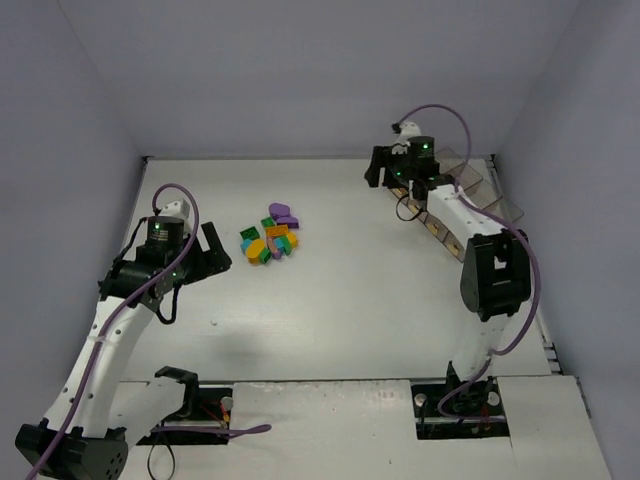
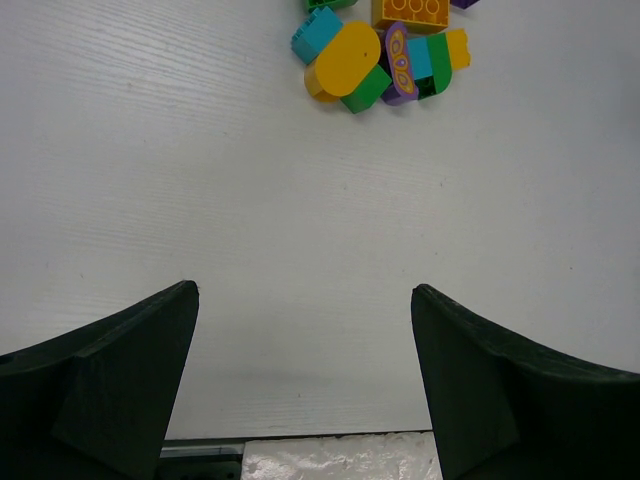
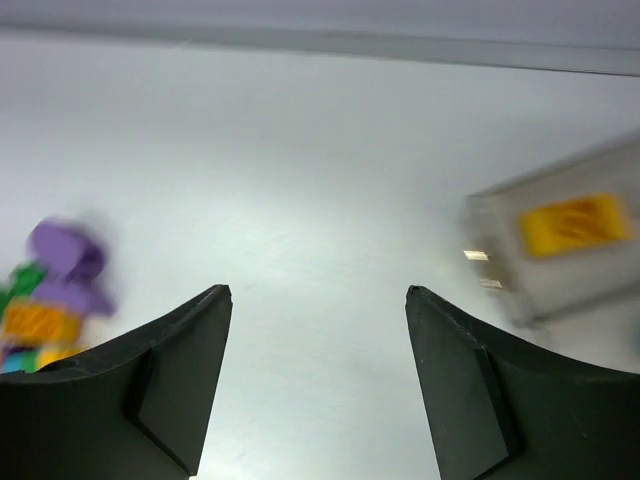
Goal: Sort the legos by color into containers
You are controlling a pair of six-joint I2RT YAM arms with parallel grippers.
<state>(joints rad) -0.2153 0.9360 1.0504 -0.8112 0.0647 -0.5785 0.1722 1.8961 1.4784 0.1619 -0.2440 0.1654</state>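
Reaching for the next brick looks like the step in hand, and doing it well, I judge, means singling out a piece at the rim of the heap rather than plunging into its middle. Nearest the bases, the left arm's black two-finger tool (image 2: 303, 300) hangs over the white worktop (image 2: 150, 180) with its jaws spread wide, nothing between them and nothing touched. Just ahead of it lies the heap of small plastic legos in orange, yellow, green, purple and teal (image 2: 385, 50), packed against one another. The rounded yellow brick (image 2: 345, 58) on the near edge seems the easiest target, though a teal and a green piece touch it, so the fingers should straddle it squarely and close gently. Farther off to the right, the right arm's black tool (image 3: 318, 292) is likewise parted and empty, above bare worktop near the clear smoky-brown plastic containers (image 1: 487, 190), where a flat yellow brick (image 3: 575, 222) lies in one bin; which bin I cannot tell.
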